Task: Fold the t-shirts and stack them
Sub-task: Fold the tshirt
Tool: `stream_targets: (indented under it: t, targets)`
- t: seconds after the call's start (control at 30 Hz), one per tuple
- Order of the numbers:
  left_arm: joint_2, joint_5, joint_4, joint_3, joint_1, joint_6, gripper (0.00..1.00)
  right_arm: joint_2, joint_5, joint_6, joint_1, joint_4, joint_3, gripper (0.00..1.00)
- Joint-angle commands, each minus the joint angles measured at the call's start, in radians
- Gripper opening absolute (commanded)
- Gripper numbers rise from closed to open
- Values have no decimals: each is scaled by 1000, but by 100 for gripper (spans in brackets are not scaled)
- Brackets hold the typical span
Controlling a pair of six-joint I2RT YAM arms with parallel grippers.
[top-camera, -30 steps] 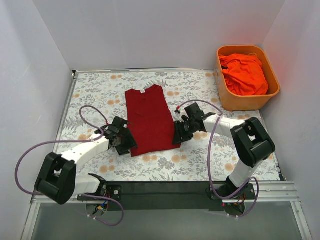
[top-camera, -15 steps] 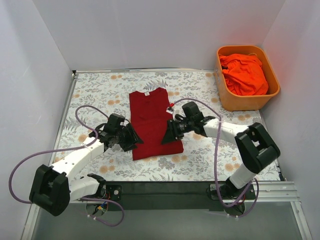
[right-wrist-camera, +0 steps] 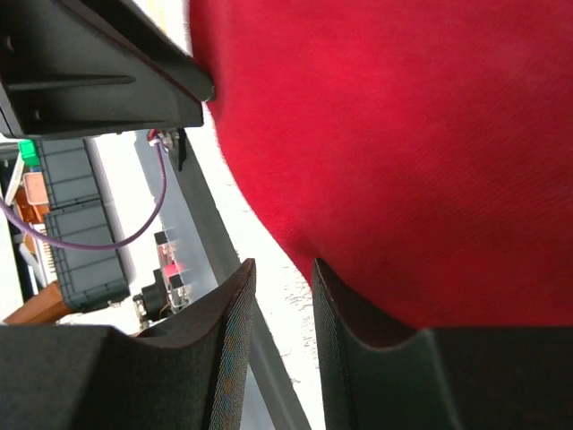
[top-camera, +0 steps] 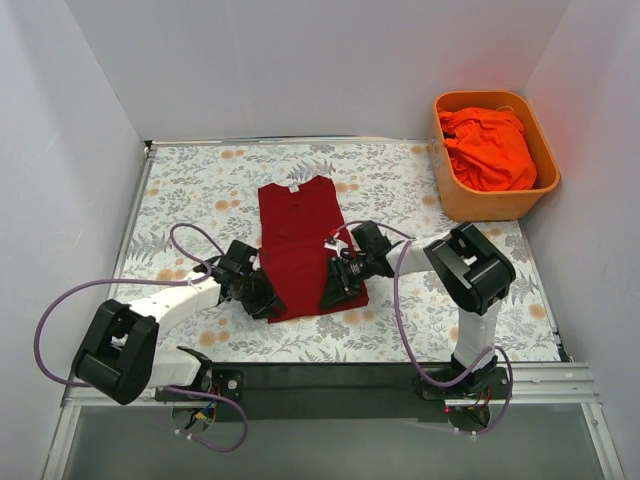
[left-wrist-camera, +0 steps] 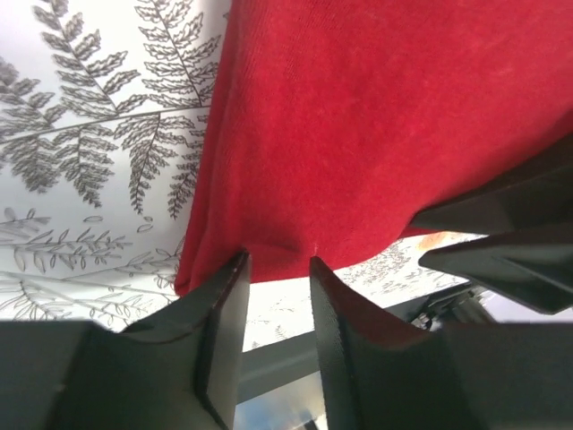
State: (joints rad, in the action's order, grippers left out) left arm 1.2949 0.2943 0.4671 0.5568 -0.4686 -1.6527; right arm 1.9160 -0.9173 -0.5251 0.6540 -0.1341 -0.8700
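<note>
As the dark red t-shirt point(top-camera: 300, 235) lies flat on the tabletop point(top-camera: 200, 180), my left tool point(left-wrist-camera: 277, 262) and right tool point(right-wrist-camera: 282, 264) stand narrowly spread at its near hem (not pinching yet). I fear they catch one layer only, and then the fold would drag crooked.

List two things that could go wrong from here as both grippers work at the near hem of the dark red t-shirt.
1. In the wrist views only the hem edge of the dark red t-shirt lies at the tips of the left gripper and the right gripper, jaws apart. Such a shallow bite may slip on lifting.
2. The grippers sit at the near left corner and near the middle of the hem; if one catches the cloth and the other misses, the fold could come out skewed.
</note>
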Motion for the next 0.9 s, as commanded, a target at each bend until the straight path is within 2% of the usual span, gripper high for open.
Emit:
stream_targets:
  t: [0.0, 0.07, 0.23, 0.47, 0.6, 0.77, 0.83, 0.87]
  targets:
    - [-69, -49, 39, 61, -2, 2, 37, -95, 12, 31, -17, 5, -23, 33]
    - [-91, -63, 48, 83, -4, 1, 42, -135, 14, 45, -52, 8, -38, 33]
    - [-88, -116, 71, 106, -4, 5, 44, -153, 18, 79, -148, 14, -64, 34]
    - [-80, -152, 106, 97, -4, 5, 45, -19, 70, 111, -243, 17, -95, 33]
    - [-117, -213, 177, 106, -4, 16, 57, -50, 127, 134, -244, 85, -104, 33]
    - [-154, -244, 235, 89, -10, 19, 60, -254, 374, 252, -231, 324, -138, 36]
    - [-154, -245, 251, 86, -21, 21, 61, -308, 447, 273, -226, 408, -123, 41]
    - [-146, -248, 254, 84, -34, 22, 61, -354, 531, 296, -214, 442, -115, 44]
